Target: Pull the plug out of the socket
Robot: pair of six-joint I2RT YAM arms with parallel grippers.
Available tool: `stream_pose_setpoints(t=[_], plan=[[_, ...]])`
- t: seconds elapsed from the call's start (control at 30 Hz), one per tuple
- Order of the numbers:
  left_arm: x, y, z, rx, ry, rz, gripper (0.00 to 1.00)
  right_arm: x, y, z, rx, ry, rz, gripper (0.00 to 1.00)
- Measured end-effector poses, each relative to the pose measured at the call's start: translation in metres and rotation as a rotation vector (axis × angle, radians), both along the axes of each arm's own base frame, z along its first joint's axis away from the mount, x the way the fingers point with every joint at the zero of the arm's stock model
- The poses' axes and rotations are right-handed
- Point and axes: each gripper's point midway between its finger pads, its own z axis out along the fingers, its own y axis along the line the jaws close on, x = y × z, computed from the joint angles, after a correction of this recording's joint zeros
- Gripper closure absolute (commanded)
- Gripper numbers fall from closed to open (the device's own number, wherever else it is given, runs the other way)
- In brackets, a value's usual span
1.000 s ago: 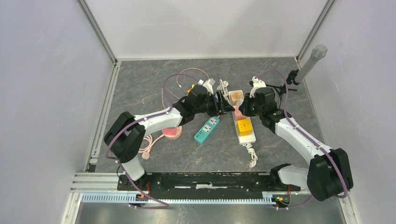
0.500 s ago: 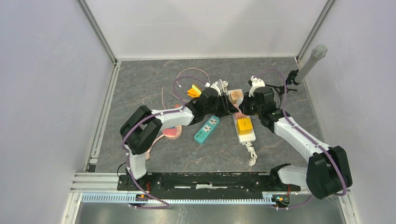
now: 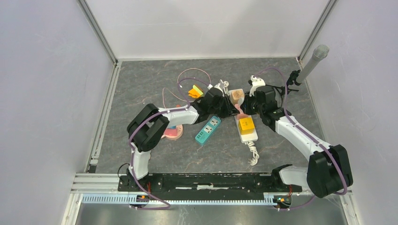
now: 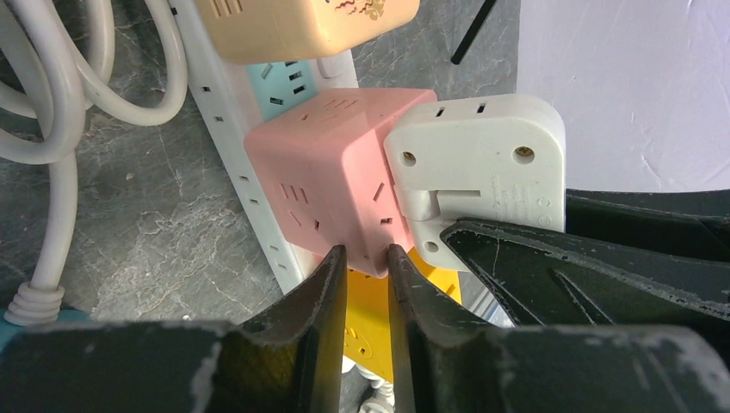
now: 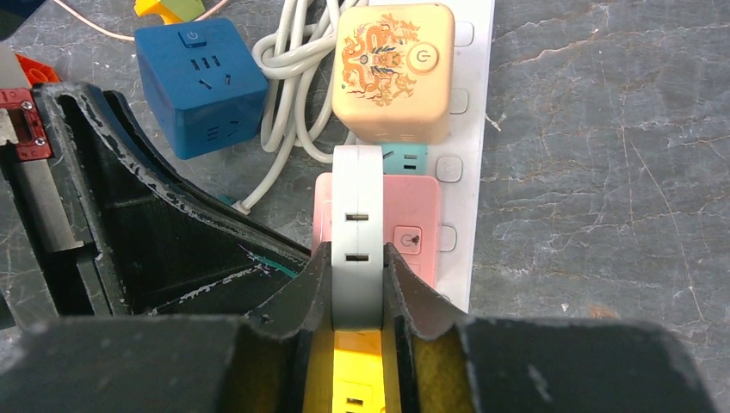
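Observation:
A pink cube socket [image 5: 415,206] sits plugged on the white power strip [image 5: 472,155], between a cream cube [image 5: 394,73] and a yellow cube [image 5: 357,379]. A flat white plug [image 5: 356,224] stands against the pink cube's top, and my right gripper [image 5: 356,274] is shut on it. In the left wrist view the white plug [image 4: 478,163] is joined to the pink cube [image 4: 327,181]. My left gripper [image 4: 366,262] pinches that cube's lower corner with its jaws nearly together. From above, both grippers [image 3: 233,110] [image 3: 245,109] meet over the strip [image 3: 249,136].
A blue cube socket [image 5: 202,82] and coiled white cable [image 5: 293,86] lie left of the strip. A teal power strip [image 3: 208,129], a pink round object [image 3: 172,133], an orange piece [image 3: 193,91] and thin pink cables lie further left. A grey cylinder [image 3: 313,62] leans at the right wall.
My left arm has swung right to the pink cube, and its jaws have closed from wide apart onto the cube's corner. The right gripper has kept its hold on the white plug.

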Motion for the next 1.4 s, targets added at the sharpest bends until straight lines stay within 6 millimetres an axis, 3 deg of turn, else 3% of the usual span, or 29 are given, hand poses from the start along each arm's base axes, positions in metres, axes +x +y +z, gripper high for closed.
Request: stream_pose_setpoints(t=[0.63,0.87,1.17,1.4], plan=[[0.003,0.005,0.000,0.116,0.063,0.049,0.68,0.002,0.002,0.004,0.018,-0.021,0.039,1.00],[0.005,0.004,-0.001,0.126,0.074,0.046,0.62,0.002,0.001,0.003,-0.012,-0.047,0.060,1.00],[0.011,-0.001,-0.001,0.123,0.081,0.042,0.66,0.002,0.002,0.003,-0.175,-0.110,0.057,1.00],[0.013,-0.001,-0.001,0.116,0.087,0.035,0.72,0.005,-0.004,0.004,-0.156,-0.099,0.035,1.00]])
